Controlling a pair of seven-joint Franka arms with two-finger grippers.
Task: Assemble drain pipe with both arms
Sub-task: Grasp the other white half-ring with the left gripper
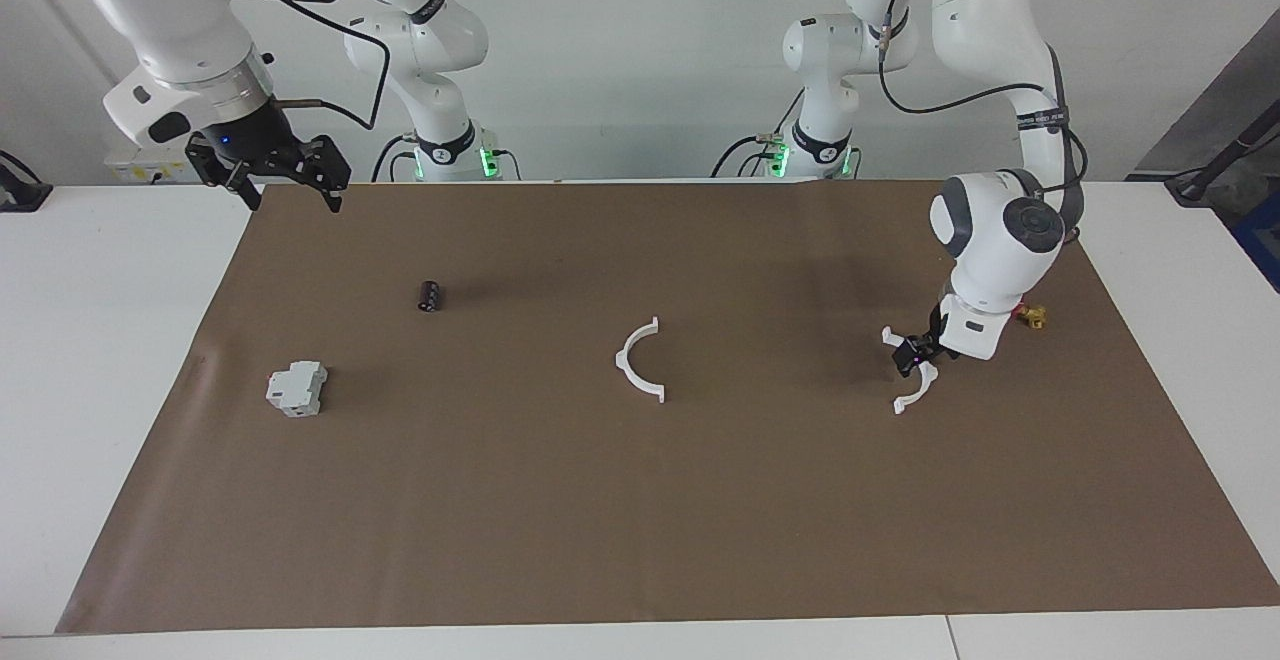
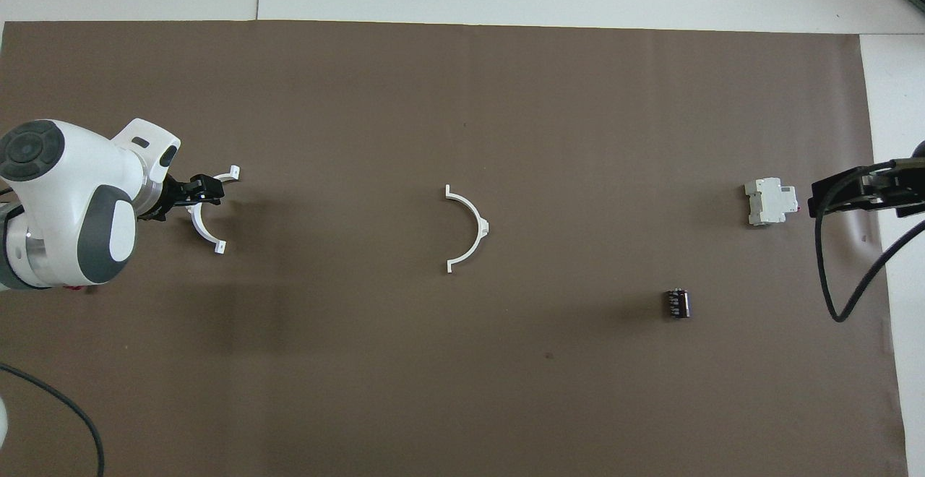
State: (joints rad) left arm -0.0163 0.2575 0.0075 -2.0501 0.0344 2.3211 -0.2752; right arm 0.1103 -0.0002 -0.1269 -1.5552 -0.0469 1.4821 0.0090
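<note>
Right gripper (image 1: 290,180) hangs raised over the brown mat (image 1: 640,500) at the right arm's end, fingers spread wide, nothing between them; this arm waits. Small black cylinder (image 1: 431,296) lies on the mat toward the right arm's end. Left gripper (image 1: 917,357) is down at mat level at the left arm's end, wrist tilted toward the table's middle, fingers around the arc of one white half-ring (image 1: 912,380); whether they press the plastic or only bracket it I cannot tell. That half-ring's two tabbed ends stick out either side of the fingers. Second half-ring (image 1: 640,360) lies flat and free near the mat's middle, well apart from the first, its bulge facing the right arm's end in the overhead view. Grey-white boxy block (image 1: 297,388) sits farthest out, at the right arm's end, farther from the robots than the cylinder.
</note>
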